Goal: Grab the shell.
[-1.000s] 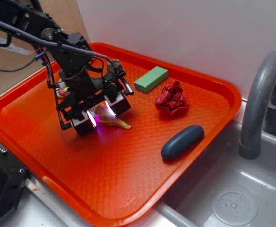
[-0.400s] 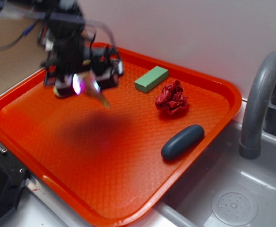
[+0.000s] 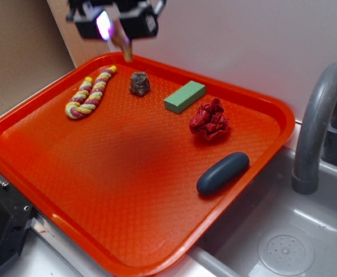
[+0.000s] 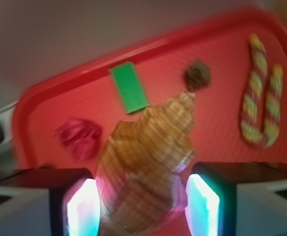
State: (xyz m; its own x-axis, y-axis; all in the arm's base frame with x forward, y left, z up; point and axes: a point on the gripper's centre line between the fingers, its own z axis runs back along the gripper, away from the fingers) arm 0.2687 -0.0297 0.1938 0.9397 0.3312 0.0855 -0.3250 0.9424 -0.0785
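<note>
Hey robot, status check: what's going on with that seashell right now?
Gripper shut on the shell, fingers on both sides. Shell held high above the red tray, clear of rock and rope. Nothing in the way.

Tray [image 3: 53,167]: orange, fills most of the frame.
Rope [image 3: 89,94]: yellow-red braid, upper left.
Rock [image 3: 139,83]: dark, just right of rope.
Green block [image 3: 184,96]: upper centre.
Red cloth [image 3: 209,120]: crumpled, centre right.
Dark oval object [image 3: 223,172]: near tray's right rim.
Faucet [image 3: 320,115]: grey, right edge.

No legible text, labels, brands, numbers or signs on anything in view.
</note>
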